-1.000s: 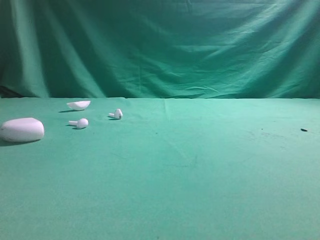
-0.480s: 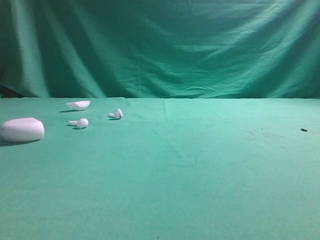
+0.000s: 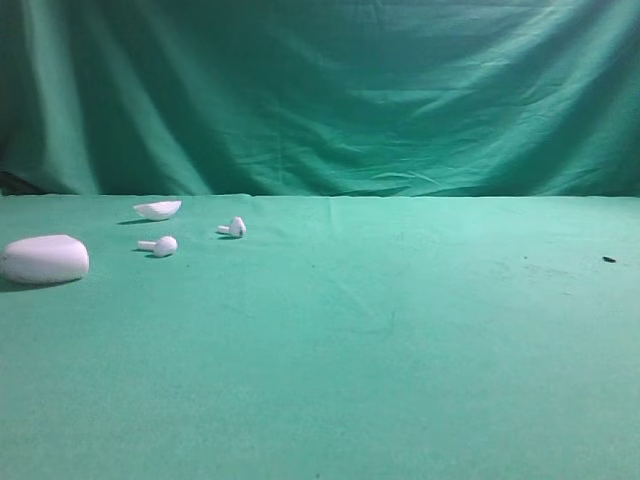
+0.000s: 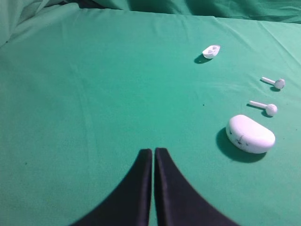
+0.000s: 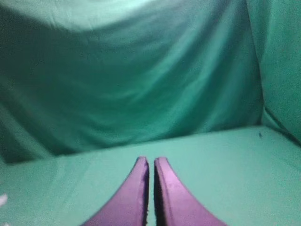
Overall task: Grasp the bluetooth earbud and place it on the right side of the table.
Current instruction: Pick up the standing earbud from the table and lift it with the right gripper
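Note:
Two small white earbuds lie on the green table (image 3: 400, 380) at the left: one (image 3: 160, 245) nearer, one (image 3: 233, 228) farther right. In the left wrist view they show at the right, one earbud (image 4: 268, 108) and the other (image 4: 276, 83). My left gripper (image 4: 153, 151) is shut and empty, well short of them. My right gripper (image 5: 151, 161) is shut and empty, facing the backdrop. Neither gripper shows in the exterior view.
A large white pebble-shaped case (image 3: 44, 259) lies at the far left, also in the left wrist view (image 4: 250, 134). A white shell-shaped lid (image 3: 158, 209) lies behind the earbuds (image 4: 211, 51). A small dark speck (image 3: 607, 260) sits on the right side.

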You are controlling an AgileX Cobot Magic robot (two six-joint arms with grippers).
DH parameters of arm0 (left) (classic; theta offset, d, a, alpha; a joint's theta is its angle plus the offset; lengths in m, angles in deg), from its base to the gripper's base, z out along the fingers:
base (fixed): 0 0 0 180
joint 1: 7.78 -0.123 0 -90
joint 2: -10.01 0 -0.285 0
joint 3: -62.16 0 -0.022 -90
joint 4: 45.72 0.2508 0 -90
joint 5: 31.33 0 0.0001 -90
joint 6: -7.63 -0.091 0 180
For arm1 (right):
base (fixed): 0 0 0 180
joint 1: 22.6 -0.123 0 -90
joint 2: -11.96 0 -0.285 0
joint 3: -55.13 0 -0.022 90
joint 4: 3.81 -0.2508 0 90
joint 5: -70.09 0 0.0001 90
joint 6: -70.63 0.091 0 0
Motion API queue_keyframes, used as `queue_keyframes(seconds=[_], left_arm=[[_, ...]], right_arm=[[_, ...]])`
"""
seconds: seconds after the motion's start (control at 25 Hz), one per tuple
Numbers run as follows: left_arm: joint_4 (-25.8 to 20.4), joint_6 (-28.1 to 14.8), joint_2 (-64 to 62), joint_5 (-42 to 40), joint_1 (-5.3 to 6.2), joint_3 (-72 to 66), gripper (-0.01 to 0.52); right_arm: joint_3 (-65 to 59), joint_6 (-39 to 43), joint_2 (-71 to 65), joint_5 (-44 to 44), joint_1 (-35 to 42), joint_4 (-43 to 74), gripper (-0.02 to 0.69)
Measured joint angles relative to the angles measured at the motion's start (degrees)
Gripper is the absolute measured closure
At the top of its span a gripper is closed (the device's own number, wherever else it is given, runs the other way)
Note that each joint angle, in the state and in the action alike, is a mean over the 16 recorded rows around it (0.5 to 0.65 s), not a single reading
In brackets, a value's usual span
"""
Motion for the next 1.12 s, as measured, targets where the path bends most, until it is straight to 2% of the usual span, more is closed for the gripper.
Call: queue_keyframes(seconds=[0.12,0.24,0.52,0.76,1.12], left_arm=[[0.0,0.0,0.0,0.0,0.00,0.0,0.514],[0.0,0.0,0.0,0.0,0.00,0.0,0.514],[0.0,0.0,0.0,0.0,0.00,0.0,0.514],[0.0,0.0,0.0,0.0,0.00,0.0,0.514],[0.0,0.0,0.0,0.0,0.00,0.0,0.514]], right_arm=[[3.0,2.1,-2.7,-1.6,0.0,0.4,0.665],[7.7,3.9,-7.6,0.6,0.0,0.4,0.665],[23.3,4.3,-26.6,17.1,-0.2,-1.6,0.665],[36.9,-5.0,-46.6,30.0,-3.1,-8.1,0.665],[55.6,-22.6,-73.6,38.1,-14.2,-15.1,0.665]])
